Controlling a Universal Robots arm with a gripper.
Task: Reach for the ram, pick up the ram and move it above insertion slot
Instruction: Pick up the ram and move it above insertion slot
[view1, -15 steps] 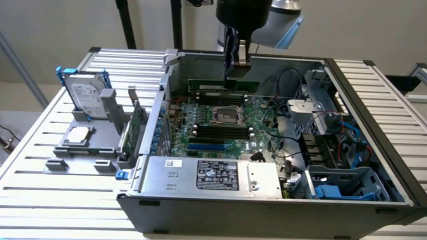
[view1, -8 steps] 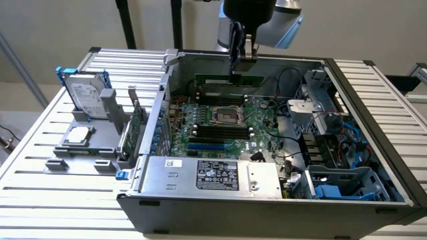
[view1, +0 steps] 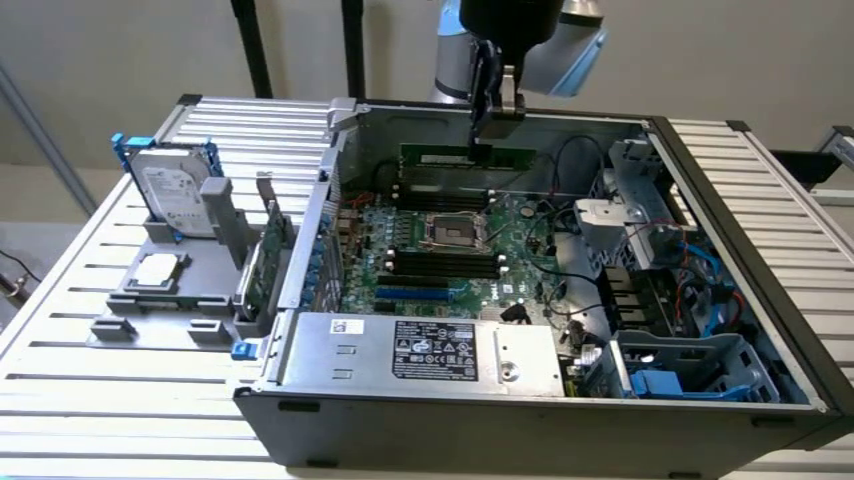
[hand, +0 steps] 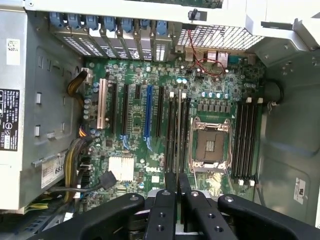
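Where the exterior view's left begins, a hard drive (view1: 175, 190) is seen upright in a grey stand (view1: 158, 290) on the slatted table (view1: 80, 400), with a green card (view1: 276, 240) edge-on beside it; the card's face is hidden. Further right, the open case (view1: 534, 420) is seen, its power supply (view1: 420, 350) in front and the motherboard (view1: 454, 250) behind, partly masked by cables. Above the board's far side, the gripper (view1: 494, 128) is clenched on the ram (view1: 467, 156), which is held level over the far slots (view1: 461, 190); the arm is cut off by the frame's upper edge. In the wrist view, the fingers (hand: 161, 210) are pressed against the ram (hand: 177, 182), seen only as a thin edge, above the slots (hand: 177, 132) beside the CPU socket (hand: 210, 145). At the exterior view's right, a grey drive cage (view1: 687, 375) with blue latches is seen.
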